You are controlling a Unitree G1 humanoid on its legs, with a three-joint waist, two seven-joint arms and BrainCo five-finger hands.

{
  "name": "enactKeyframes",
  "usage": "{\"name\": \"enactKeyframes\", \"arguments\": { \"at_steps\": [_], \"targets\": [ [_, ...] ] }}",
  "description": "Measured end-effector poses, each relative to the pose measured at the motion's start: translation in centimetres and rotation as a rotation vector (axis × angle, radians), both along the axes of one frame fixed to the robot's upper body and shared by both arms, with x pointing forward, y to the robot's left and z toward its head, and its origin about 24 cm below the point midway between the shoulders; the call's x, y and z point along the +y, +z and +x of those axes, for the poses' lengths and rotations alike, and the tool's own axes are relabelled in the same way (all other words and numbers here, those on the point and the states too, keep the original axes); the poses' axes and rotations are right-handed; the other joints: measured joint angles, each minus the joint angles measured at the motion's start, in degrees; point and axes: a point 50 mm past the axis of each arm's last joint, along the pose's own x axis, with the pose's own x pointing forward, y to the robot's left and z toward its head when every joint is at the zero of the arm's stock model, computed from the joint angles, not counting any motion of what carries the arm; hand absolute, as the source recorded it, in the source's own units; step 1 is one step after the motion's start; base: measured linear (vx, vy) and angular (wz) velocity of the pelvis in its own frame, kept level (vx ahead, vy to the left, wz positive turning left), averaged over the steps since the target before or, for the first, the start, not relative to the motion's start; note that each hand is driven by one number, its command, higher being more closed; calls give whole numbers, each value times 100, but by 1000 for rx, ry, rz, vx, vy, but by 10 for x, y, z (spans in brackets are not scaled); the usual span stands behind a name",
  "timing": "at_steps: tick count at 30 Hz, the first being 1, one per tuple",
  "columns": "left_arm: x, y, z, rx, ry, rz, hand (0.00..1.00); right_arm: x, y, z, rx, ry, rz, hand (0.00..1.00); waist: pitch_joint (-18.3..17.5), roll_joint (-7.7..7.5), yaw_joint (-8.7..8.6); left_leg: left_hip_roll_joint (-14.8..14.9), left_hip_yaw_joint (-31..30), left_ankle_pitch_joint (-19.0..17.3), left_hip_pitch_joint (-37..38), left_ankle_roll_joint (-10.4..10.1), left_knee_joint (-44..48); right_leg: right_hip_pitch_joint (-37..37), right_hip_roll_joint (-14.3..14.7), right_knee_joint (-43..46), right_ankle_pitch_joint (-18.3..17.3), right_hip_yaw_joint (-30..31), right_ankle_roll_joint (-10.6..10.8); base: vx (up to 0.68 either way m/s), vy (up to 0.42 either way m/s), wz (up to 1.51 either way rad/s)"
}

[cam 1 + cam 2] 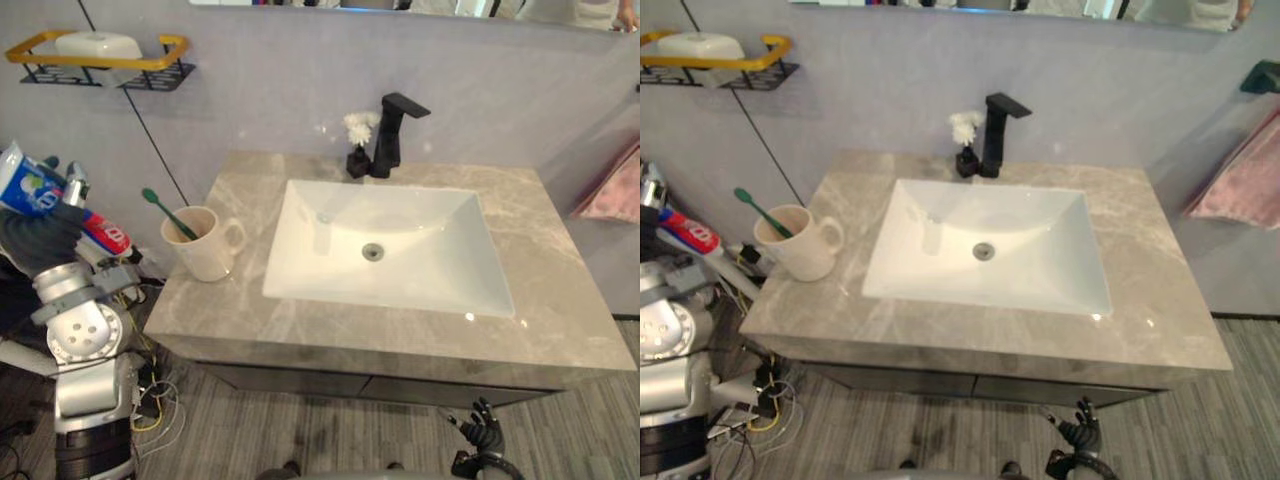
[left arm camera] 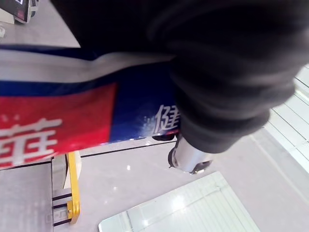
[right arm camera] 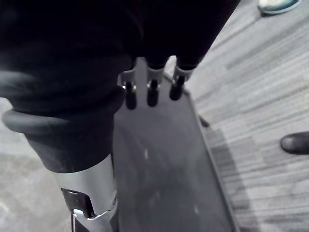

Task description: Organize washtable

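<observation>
At nine o'clock, just off the worktop [image 1: 560,300] and near the mug [image 1: 205,245], the left robot hand [image 1: 40,235] clasps a toothpaste tube [image 1: 30,188], probably light, soft and slippery, best held gently mid-body, while the right robot hand [image 1: 485,430] hangs relaxed at five o'clock
</observation>
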Motion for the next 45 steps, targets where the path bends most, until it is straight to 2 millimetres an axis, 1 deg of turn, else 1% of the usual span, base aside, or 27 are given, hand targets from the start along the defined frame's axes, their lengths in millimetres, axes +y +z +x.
{"name": "enactKeyframes", "arguments": {
  "at_steps": [7,9,10,11,13,15,17,19,21,22,25,28,32,36,42,45],
  "targets": [
    [-12,19,6,-86,-25,27,100,5,-1,-1,7,26,8,0,-35,-23,-10,1,54,6,-13,-6,7,-61,-4,2,1,20,1,-25,-4,-4],
    [-24,27,9,-122,-69,47,100,7,-2,-2,13,33,13,0,-74,-21,-16,-1,53,6,-24,-6,7,-71,-5,1,1,19,1,0,0,0],
    [-27,29,9,-134,-83,51,100,7,-2,-3,15,33,13,0,-92,-19,-29,-1,53,6,-28,-6,6,-74,-5,1,1,19,1,0,0,0],
    [-35,34,11,-154,-115,66,100,7,-3,-5,20,32,12,0,-142,-13,-59,-1,49,6,-34,-6,5,-78,-5,1,1,14,1,0,0,0],
    [-39,40,10,-174,-128,89,100,8,-2,-3,16,36,12,0,-165,-9,-133,0,50,6,-34,-6,5,-78,-4,-1,1,15,1,0,0,0],
    [-48,50,13,-206,-163,126,100,8,-3,-4,17,37,12,0,-171,-8,-152,1,56,6,-34,-6,9,-80,-4,-1,1,19,2,0,0,0],
    [-54,56,15,-230,-181,134,100,8,-3,-4,19,40,12,0,-171,-9,-165,1,64,6,-34,-6,12,-80,-4,-1,2,22,2,0,0,0],
    [-57,61,17,-251,-192,141,100,12,-3,-2,22,71,8,0,-186,-7,-237,2,69,6,-40,-6,14,-84,-4,-14,2,33,3,-35,-1,-1],
    [-60,59,19,-240,-201,147,100,16,-5,-3,36,94,7,0,-255,-11,-275,1,112,4,-89,-9,11,-124,-4,-86,34,64,54,-19,-5,-9],
    [-62,55,24,-215,-211,147,100,18,-7,-4,46,101,13,0,-272,-2,-268,1,134,4,-102,-8,12,-150,-3,-93,42,96,65,-7,-6,-11],
    [-63,45,36,-148,-218,138,100,22,-9,-5,54,120,23,0,-278,2,-289,-2,169,4,-108,-9,12,-150,0,-150,81,144,82,-4,-1,-7],
    [-63,43,43,-121,-218,134,100,23,-9,-5,56,119,24,0,-280,-1,-296,-5,189,5,-158,-9,23,-168,-3,-170,111,167,74,4,0,-5],
    [-63,42,44,-116,-214,134,100,23,-9,-5,56,118,24,0,-281,-3,-286,-2,195,5,-160,-9,24,-175,-3,-169,114,174,71,0,0,0],
    [-60,38,48,-81,-191,139,100,23,-9,-5,57,118,24,0,-285,-11,-281,1,205,5,-160,-9,24,-182,-2,-169,118,184,66,-27,-5,-2],
    [-57,35,47,-68,-167,146,100,23,-9,-5,58,118,25,0,-299,-50,-275,2,235,4,-160,-9,23,-195,-1,-169,125,218,66,-13,-2,-2],
    [-54,29,47,-44,-157,142,100,23,-10,-6,62,118,27,0,-310,-68,-271,2,235,4,-160,-10,20,-195,-1,-170,125,218,66,0,0,0]
  ]
}}
